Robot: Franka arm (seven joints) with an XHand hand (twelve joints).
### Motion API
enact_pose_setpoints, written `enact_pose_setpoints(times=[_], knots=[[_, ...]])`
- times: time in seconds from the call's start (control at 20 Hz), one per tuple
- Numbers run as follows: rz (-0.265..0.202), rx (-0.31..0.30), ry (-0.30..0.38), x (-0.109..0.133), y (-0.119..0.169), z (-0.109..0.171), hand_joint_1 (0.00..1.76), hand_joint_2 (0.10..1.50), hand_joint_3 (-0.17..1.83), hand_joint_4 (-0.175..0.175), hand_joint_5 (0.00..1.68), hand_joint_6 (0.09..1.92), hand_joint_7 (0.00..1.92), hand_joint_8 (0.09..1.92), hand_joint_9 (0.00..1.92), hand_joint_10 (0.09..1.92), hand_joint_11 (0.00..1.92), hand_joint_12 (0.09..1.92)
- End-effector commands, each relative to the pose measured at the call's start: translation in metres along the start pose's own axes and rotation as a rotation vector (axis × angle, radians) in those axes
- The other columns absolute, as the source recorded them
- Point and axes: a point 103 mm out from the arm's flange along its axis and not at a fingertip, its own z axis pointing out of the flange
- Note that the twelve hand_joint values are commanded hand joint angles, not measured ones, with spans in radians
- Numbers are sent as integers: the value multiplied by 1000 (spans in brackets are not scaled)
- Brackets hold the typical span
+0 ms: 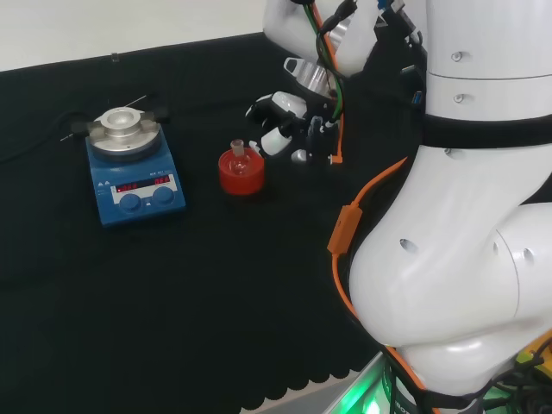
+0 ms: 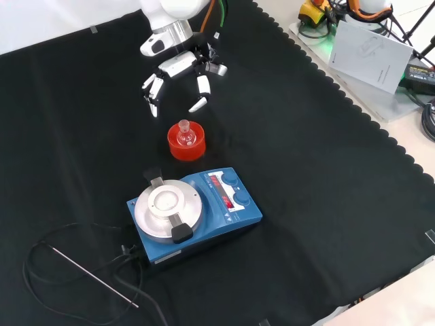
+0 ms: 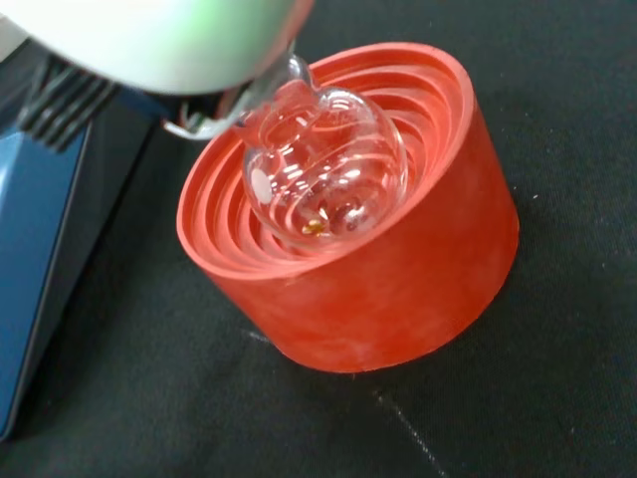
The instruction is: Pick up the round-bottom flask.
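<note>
Black cloth (image 2: 306, 170) bears flask (image 3: 323, 164) (neck top visible) in stand (image 3: 398, 289).

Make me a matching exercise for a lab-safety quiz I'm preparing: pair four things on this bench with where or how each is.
Things:
1. round-bottom flask
2. red ribbed stand
3. hand
4. blue stirrer plate

States:
A. open above the cloth, holding nothing
B. nearest the camera in the front view, a round metal top
C. seated upright in a ring, neck up
D. on the cloth between the hand and the blue unit in the front view

Pairs: 1-C, 2-D, 3-A, 4-B
</note>
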Motion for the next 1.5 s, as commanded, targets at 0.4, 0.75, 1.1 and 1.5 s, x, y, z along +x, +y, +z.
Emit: enact_pose_setpoints(times=[0.4, 0.75, 1.1, 1.5], knots=[[-5, 14, 3, 2, 2, 10, 1008, 369, 1115, -28, 552, 468, 520, 605, 640, 585, 209, 1337], [-25, 23, 19, 10, 9, 22, 1006, 370, 1112, -28, 553, 478, 519, 607, 640, 586, 210, 1337], [-32, 20, 24, 13, 11, 29, 1005, 372, 1111, -30, 581, 498, 519, 608, 642, 588, 211, 1337], [-38, 17, 15, 13, 12, 30, 1005, 380, 1104, -23, 682, 585, 528, 611, 651, 588, 221, 1334]])
